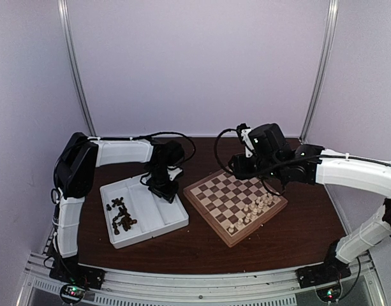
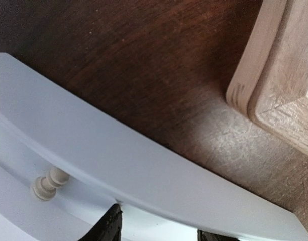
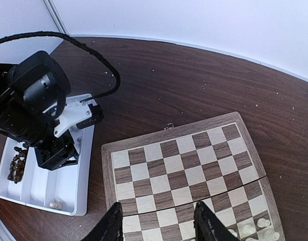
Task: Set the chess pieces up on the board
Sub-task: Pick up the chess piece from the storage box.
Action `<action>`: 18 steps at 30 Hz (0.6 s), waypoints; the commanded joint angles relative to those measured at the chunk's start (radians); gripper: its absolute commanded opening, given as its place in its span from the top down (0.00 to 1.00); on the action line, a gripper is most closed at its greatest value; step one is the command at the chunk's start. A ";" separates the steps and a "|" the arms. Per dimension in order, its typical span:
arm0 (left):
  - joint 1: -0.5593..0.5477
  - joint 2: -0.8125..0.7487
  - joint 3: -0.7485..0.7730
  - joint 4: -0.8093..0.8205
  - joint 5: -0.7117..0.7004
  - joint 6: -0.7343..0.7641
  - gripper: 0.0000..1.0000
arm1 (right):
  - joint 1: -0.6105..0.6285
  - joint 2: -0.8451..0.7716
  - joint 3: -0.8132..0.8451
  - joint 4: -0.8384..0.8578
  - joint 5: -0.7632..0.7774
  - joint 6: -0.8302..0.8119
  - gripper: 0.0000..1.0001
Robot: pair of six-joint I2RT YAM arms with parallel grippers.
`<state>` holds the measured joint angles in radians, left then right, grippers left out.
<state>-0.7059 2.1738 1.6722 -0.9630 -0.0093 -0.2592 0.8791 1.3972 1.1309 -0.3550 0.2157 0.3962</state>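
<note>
The board [image 1: 230,194] lies at an angle right of centre, with cream-white chess pieces [image 1: 254,210] standing in rows along its near right side. Dark brown pieces [image 1: 122,217] lie heaped in the left compartment of the white tray [image 1: 158,220]. One cream piece [image 2: 50,182] lies on its side in the tray's other compartment. My left gripper [image 2: 161,233] hangs low over that compartment, just inside the tray's rim [image 2: 143,165], open and empty. My right gripper [image 3: 159,228] hovers above the board [image 3: 184,165], open, with nothing between its fingers.
The tray [image 3: 68,193] stands just left of the board, with a narrow strip of dark wooden table between them. The board's corner [image 2: 274,75] shows close to the left gripper. White walls and metal posts [image 1: 77,70] close the back.
</note>
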 commanded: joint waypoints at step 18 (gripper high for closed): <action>0.006 0.009 0.010 0.150 0.001 -0.001 0.48 | -0.003 -0.010 0.014 -0.018 0.006 0.001 0.53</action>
<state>-0.7055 2.1738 1.6711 -0.8635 -0.0292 -0.2604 0.8791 1.3994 1.1381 -0.3592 0.2070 0.3962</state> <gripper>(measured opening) 0.538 0.473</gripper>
